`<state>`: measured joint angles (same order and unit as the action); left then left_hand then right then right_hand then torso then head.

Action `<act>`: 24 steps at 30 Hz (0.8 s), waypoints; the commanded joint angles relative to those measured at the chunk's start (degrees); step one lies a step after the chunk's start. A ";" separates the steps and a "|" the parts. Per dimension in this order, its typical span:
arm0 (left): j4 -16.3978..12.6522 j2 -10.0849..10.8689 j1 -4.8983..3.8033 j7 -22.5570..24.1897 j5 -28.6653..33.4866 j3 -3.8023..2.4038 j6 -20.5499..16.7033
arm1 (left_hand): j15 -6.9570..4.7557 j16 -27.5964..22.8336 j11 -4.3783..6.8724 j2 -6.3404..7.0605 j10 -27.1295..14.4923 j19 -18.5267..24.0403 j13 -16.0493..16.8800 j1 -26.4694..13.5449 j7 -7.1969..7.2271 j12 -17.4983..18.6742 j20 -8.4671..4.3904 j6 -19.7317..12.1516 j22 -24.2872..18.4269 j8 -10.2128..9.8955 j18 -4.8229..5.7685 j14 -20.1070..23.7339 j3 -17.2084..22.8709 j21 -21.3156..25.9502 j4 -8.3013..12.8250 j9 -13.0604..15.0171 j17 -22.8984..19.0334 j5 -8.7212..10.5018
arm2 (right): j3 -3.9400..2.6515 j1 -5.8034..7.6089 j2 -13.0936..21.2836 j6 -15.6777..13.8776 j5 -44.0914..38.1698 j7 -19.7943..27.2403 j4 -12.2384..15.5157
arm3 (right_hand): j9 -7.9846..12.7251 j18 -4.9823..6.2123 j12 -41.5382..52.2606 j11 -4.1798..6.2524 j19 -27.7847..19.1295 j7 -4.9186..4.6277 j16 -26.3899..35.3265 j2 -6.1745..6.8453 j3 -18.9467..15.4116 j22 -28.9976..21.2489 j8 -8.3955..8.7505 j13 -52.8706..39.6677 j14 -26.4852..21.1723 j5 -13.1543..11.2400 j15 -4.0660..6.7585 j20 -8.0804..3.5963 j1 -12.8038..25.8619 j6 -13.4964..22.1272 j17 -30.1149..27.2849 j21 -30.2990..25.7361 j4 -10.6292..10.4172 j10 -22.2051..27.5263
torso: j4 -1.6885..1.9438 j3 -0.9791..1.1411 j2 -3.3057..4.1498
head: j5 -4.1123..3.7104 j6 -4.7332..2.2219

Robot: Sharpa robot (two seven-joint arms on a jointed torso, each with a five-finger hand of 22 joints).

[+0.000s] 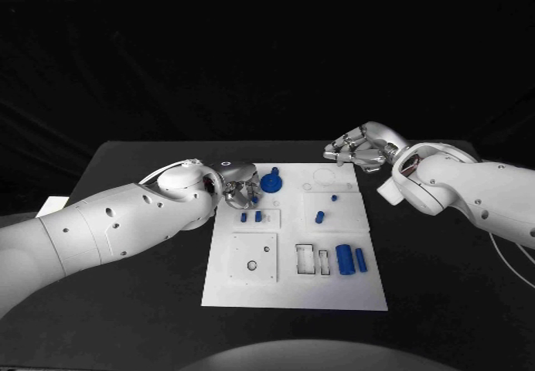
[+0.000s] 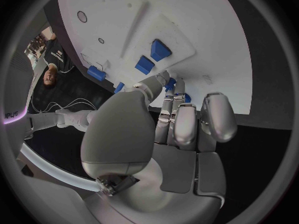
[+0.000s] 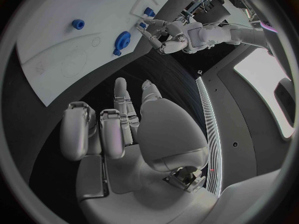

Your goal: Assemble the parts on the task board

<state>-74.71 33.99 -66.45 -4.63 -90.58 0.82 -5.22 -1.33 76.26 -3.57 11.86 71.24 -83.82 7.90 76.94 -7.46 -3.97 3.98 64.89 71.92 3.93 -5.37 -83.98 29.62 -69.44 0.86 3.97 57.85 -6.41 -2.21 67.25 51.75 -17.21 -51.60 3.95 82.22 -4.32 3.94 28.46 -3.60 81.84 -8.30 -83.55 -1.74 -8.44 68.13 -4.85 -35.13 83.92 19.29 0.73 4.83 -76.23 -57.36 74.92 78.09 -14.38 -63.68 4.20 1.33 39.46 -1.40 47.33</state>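
Blue gear (image 1: 271,184) beside left hand (image 1: 236,188)

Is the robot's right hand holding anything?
No. The silver right hand hangs beside the white task board, fingers curled on nothing.

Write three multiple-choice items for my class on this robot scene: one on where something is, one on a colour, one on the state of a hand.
1. Where is the right hand?
A. Above the far right corner of the task board
B. At the board's near edge
C. On the table left of the board

2. What colour are the two cylinders lying side by side near the board's right edge?
A. Red
B. Blue
C. Yellow

3. What is the right hand doing?
A. Gripping a cylinder
B. Pressing on the board
C. Holding nothing, fingers curled in

Answers: 1 A, the head view shows it by that corner. 2 B, both are blue. 3 C, the right wrist view shows its fingers bare, off the board.
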 commanded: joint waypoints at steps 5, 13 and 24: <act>0.05 0.00 -0.03 -0.13 0.23 -0.04 0.47 | -0.01 -0.23 -0.11 0.10 -0.55 -1.66 0.07 -0.18 0.06 0.29 0.18 -0.45 0.03 -0.20 1.03 -0.35 -0.24 -0.25 -0.16 -0.07 -0.10 -0.25 | -0.02 -0.05 -0.08 0.30 -0.05 0.58 0.01 | 0.10 0.47 -0.24 -0.01 -0.31 -0.10 0.17 -0.34 -0.36 -0.04 0.28 0.06 4.19 -0.15 0.21 0.01 0.03 -0.28 6.77 -0.26 0.11 -0.27 | 0.01 0.03 -0.01 | 0.05 -0.01; 0.13 0.05 -0.03 -0.08 0.37 -0.04 0.40 | 0.05 -0.27 -0.18 0.22 -0.97 -1.65 0.10 -0.16 0.03 0.28 0.24 -1.27 0.04 -0.40 1.03 -0.35 -0.30 -0.20 -0.23 -0.18 -0.19 -0.27 | -0.02 -0.05 -0.08 0.31 -0.04 0.58 0.01 | 0.10 0.47 -0.24 -0.01 -0.31 -0.10 0.17 -0.34 -0.36 -0.04 0.28 0.06 4.19 -0.15 0.21 0.01 0.03 -0.28 6.77 -0.26 0.11 -0.27 | 0.00 0.03 0.01 | 0.06 -0.09; 0.09 0.18 -0.03 0.11 0.57 -0.04 0.10 | 0.07 -0.41 -0.18 0.26 -1.44 -1.60 0.15 -0.02 0.03 0.24 0.29 -2.15 -0.08 -0.45 0.98 -0.30 -0.29 -0.01 -0.30 -0.25 -0.47 -0.28 | -0.02 -0.06 -0.07 0.35 -0.04 0.57 -0.01 | 0.10 0.47 -0.24 -0.01 -0.31 -0.10 0.17 -0.34 -0.36 -0.04 0.28 0.06 4.19 -0.15 0.21 0.01 0.03 -0.28 6.77 -0.26 0.11 -0.27 | 0.06 -0.01 0.01 | 0.11 0.05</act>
<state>-74.53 34.20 -66.45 -4.73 -90.36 0.80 -5.21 -1.34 76.05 -3.77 11.86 70.22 -83.82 8.01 76.94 -7.46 -3.97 3.98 63.04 71.91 3.70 -5.37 -83.98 29.47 -69.44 0.72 3.79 57.43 -6.41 -2.21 67.24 51.74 -17.20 -51.56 3.98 82.20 -4.32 3.94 28.46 -3.60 81.84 -8.30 -83.55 -1.74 -8.44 68.13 -4.85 -35.13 83.92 19.29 0.73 4.83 -76.23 -57.36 74.91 78.09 -14.38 -63.68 4.24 1.33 39.46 -1.32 47.33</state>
